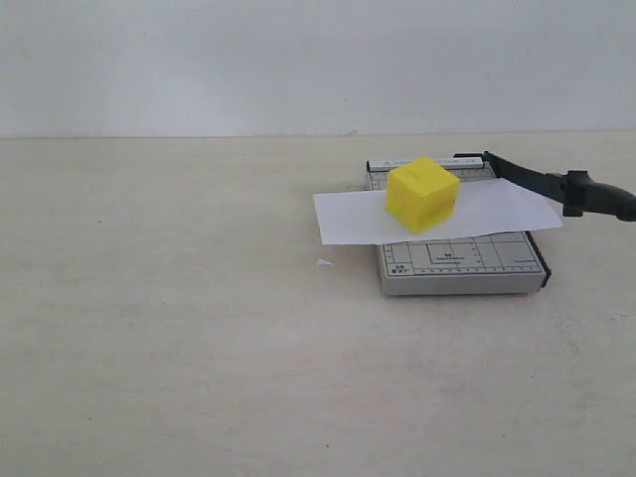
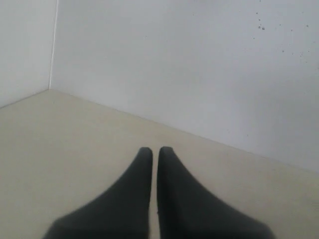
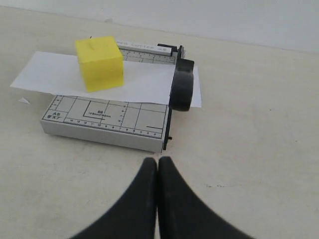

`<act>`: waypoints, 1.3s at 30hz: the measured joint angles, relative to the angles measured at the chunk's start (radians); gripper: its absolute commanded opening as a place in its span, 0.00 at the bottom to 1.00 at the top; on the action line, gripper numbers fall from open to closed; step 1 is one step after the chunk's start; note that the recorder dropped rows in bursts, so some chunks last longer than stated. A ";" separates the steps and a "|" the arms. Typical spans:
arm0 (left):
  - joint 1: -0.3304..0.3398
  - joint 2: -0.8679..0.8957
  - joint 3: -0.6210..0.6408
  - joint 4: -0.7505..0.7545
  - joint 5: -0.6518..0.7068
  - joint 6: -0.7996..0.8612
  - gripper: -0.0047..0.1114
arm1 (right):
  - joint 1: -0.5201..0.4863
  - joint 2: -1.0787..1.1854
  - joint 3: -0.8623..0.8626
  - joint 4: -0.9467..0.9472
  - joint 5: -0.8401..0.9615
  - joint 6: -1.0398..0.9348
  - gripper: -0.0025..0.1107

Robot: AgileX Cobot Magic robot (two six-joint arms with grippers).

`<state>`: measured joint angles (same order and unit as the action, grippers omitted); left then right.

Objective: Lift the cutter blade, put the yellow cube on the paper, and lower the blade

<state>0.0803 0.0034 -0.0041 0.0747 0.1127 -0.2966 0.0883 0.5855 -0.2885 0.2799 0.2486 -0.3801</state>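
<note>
The yellow cube (image 1: 422,194) (image 3: 99,62) sits on the white paper (image 1: 497,211) (image 3: 144,85), which lies across the grey trimmer base (image 1: 462,266) (image 3: 99,119). The cutter blade (image 1: 556,185) stands raised off the base, its thick black handle (image 3: 183,84) tilted up over the paper's edge. My right gripper (image 3: 157,160) is shut and empty, hovering over the table a short way off the trimmer's near corner. Facing only bare table and wall, my left gripper (image 2: 151,149) is shut with nothing in it. Neither gripper shows in the exterior view.
A small white paper scrap (image 1: 324,262) (image 3: 23,100) lies on the table beside the trimmer. A pale wall (image 1: 298,60) stands behind the table. The left wrist view shows a wall corner (image 2: 52,50).
</note>
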 measured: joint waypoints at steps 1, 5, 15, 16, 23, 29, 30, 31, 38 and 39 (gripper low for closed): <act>-0.002 0.000 0.000 0.000 0.000 0.001 0.08 | 0.000 -0.002 0.000 0.000 0.009 0.000 0.02; -0.002 0.000 0.000 0.000 0.023 0.016 0.08 | 0.000 -0.002 0.000 0.000 0.025 0.000 0.02; -0.002 0.095 0.001 -0.003 0.118 0.008 0.08 | 0.000 -0.002 -0.044 0.000 0.006 -0.002 0.02; -0.002 0.095 0.001 -0.005 0.115 0.008 0.08 | 0.000 -0.002 -0.066 0.000 0.004 -0.002 0.02; -0.002 0.095 0.001 -0.007 0.113 0.004 0.08 | 0.000 0.036 -0.253 0.000 -0.044 0.015 0.24; -0.002 0.095 0.001 -0.007 0.113 0.004 0.08 | 0.000 0.261 -0.428 0.000 0.123 0.099 0.48; -0.002 0.095 0.001 -0.007 0.113 0.004 0.08 | 0.000 0.306 -0.457 0.000 0.154 0.119 0.48; -0.008 0.095 0.001 -0.007 0.113 0.004 0.08 | 0.000 0.348 -0.492 -0.004 0.192 0.138 0.48; -0.023 0.095 0.001 -0.007 0.113 0.004 0.08 | 0.000 0.549 -0.644 -0.139 0.329 0.276 0.48; -0.023 0.095 0.001 -0.007 0.113 0.004 0.08 | 0.000 0.565 -0.653 -0.164 0.339 0.298 0.48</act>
<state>0.0568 0.0980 -0.0036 0.0672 0.2261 -0.2930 0.0883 1.1503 -0.9411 0.1156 0.5876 -0.0821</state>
